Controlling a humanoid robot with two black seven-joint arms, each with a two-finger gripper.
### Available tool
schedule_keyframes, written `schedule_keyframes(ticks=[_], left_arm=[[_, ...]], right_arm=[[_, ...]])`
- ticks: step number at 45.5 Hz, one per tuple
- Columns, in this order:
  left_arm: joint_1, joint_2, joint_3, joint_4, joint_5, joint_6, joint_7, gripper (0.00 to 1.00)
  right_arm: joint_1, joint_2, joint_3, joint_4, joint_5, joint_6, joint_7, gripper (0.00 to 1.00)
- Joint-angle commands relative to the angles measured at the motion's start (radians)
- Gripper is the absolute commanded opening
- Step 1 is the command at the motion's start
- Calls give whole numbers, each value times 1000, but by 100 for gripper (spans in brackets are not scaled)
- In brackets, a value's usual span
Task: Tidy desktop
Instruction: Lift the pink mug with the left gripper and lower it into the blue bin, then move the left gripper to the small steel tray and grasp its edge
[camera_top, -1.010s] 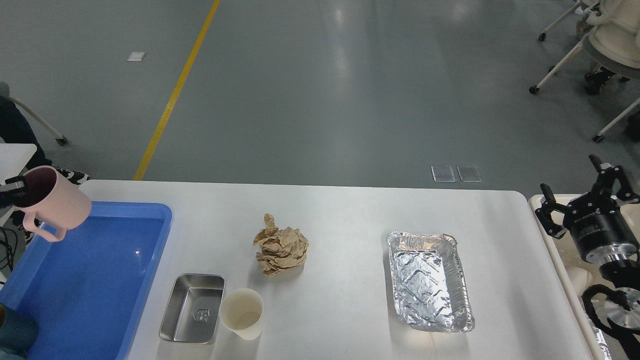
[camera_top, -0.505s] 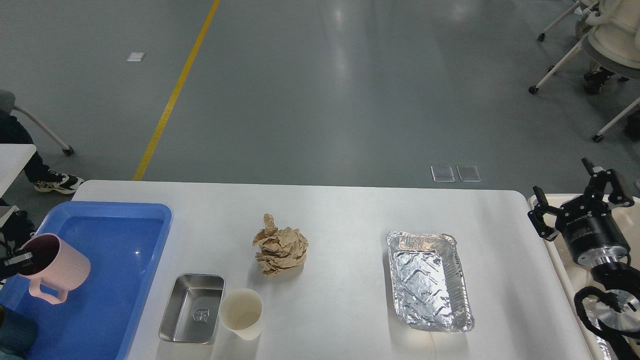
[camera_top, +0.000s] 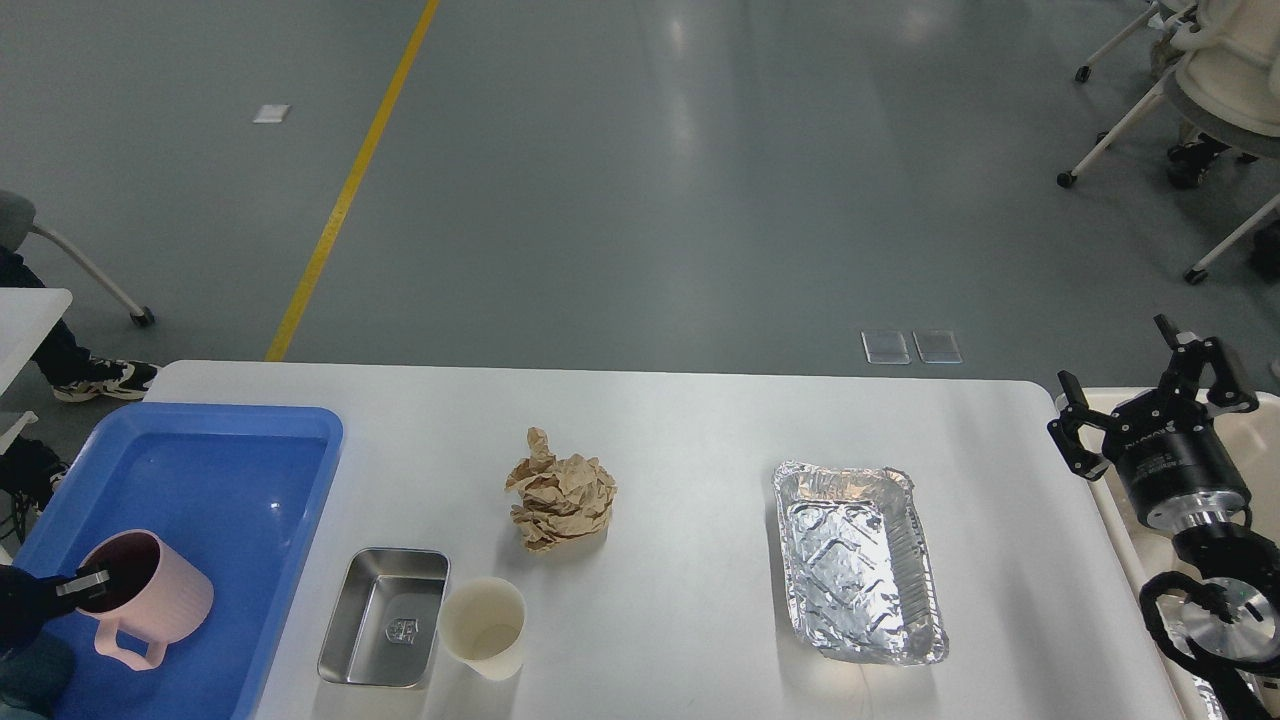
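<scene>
The white desktop (camera_top: 680, 420) fills the lower view. On it lie a crumpled brown paper ball (camera_top: 562, 490), a foil tray (camera_top: 858, 558), a small steel tray (camera_top: 386, 616) and a cream paper cup (camera_top: 484, 628). My left gripper (camera_top: 88, 582) is shut on the rim of a pink mug (camera_top: 150, 598), holding it low inside the blue tray (camera_top: 210, 440) at its near left. My right gripper (camera_top: 1150, 405) is open and empty, past the desktop's right edge.
A cream bin (camera_top: 1120, 500) stands beside the desktop's right edge, under my right arm. Wheeled chairs (camera_top: 1200, 90) stand on the grey floor at the far right. A yellow floor line (camera_top: 350, 190) runs at the far left.
My left gripper has carried the pink mug down and toward me, from above the blue tray's far left corner into the tray. My right gripper has drifted slightly left.
</scene>
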Motion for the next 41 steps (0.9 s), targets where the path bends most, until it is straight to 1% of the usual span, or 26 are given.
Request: schedule_keyframes(ticks=[1,7,17,24,28,30,35,41], left_arm=[[0,-3,-6,-1,0,0,1,59],[0,6,-9,-9,-2,0,0,69],[-3,35,-17,-67,-2,-7,-6,76],[-17,98,-44,-148,-2,-13,-25,81],[-26,155,-93,-211,-3,-17,-26,84],[-38,189,-121,-239,-3,-27,-26,85],[-72,247,-185,-285,-3,-98,-26,85],[-78,311,-248,-341,-2,-107,-37,85]], right_arm=[[4,0,0,0,0,1,0,100],[4,0,0,0,0,1,0,100],[5,0,0,0,0,0,0,100],[8,0,0,0,0,0,0,100],[8,0,0,0,0,0,0,100],[8,0,-2,0,0,0,0,100],[10,0,-2,0,0,-2,0,100],[10,0,-2,0,0,-2,0,100]])
